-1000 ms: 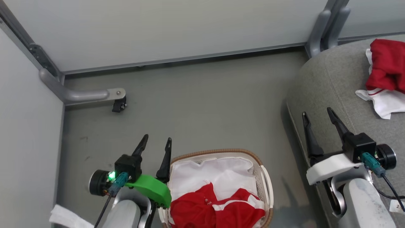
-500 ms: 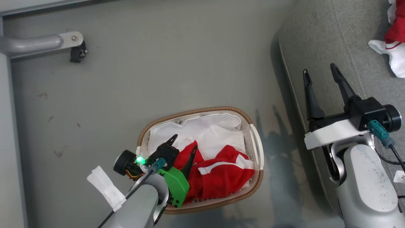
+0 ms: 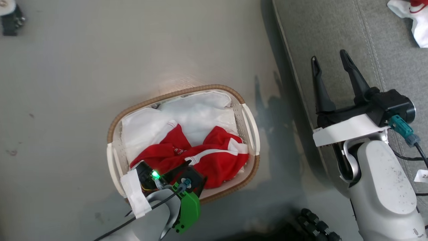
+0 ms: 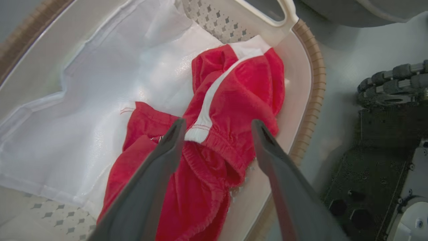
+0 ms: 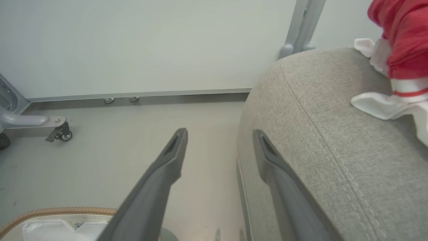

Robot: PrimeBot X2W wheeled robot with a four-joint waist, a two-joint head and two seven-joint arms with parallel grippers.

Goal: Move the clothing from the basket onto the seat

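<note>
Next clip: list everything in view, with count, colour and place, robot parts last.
basket: one, cream-white with brown rim, on the floor beside the sofa
liner: one, white, inside the basket
clothing in the basket: one bunched heap, garment number unclear, red with white stripes, on the liner
clothing on the sofa: one pile, red and white, partly cut off by the frame
sofa: one, grey, right of the basket
floor: grey, under the basket
caster: one, black, on a grey frame leg by the wall
left gripper: one, dark jaws open, over the clothing in the basket
right gripper: one, dark jaws open and empty, above the sofa's edge
</note>
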